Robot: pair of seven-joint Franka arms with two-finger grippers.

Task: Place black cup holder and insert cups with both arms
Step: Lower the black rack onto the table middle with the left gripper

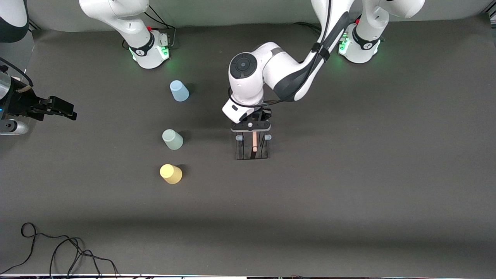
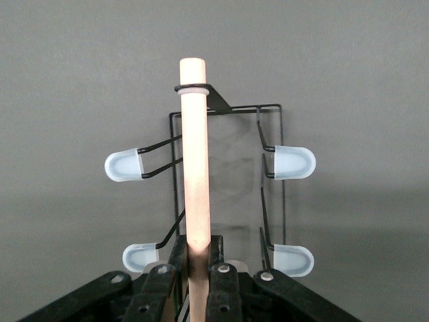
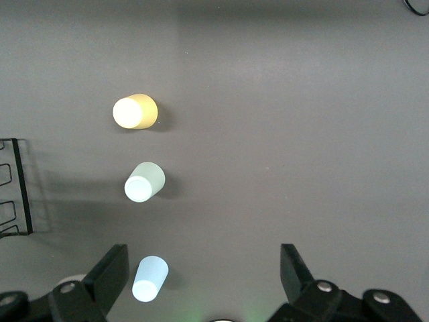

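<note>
A: Three cups stand upside down in a column at the centre-left of the front view: blue (image 1: pixel 179 91) uppermost, green (image 1: pixel 172 139) in the middle, yellow (image 1: pixel 171 173) lowest. All sit apart, none on a peg.

B: And the holder (image 1: pixel 252 149)?

A: Near the frame's centre, directly under the left gripper (image 1: pixel 254 133). In the left wrist view the fingers (image 2: pixel 159 290) are pressed against the wooden rod (image 2: pixel 195 181), so that gripper is clamped on the handle. Whether the base rests on the table (image 1: pixel 348 174) I cannot tell.

B: How should it handle?

A: Light and stiff, I'd judge: thin wire, slim rod. The rod is the sensible grip, being round and centred, though the rack may swing or twist if held loosely. The pale pegs (image 2: pixel 293 162) look soft-capped.

B: The cups?

A: Thin plastic, likely very light and smooth. Their taper could let them slip out of a pinch. Squeezing the sidewall gently, low on the wider part, seems safest.

B: The right gripper (image 3: pixel 204 268)?

A: Up in the air over the table at the left edge of the front view, jaws spread wide, holding nothing. That arm waits.
</note>
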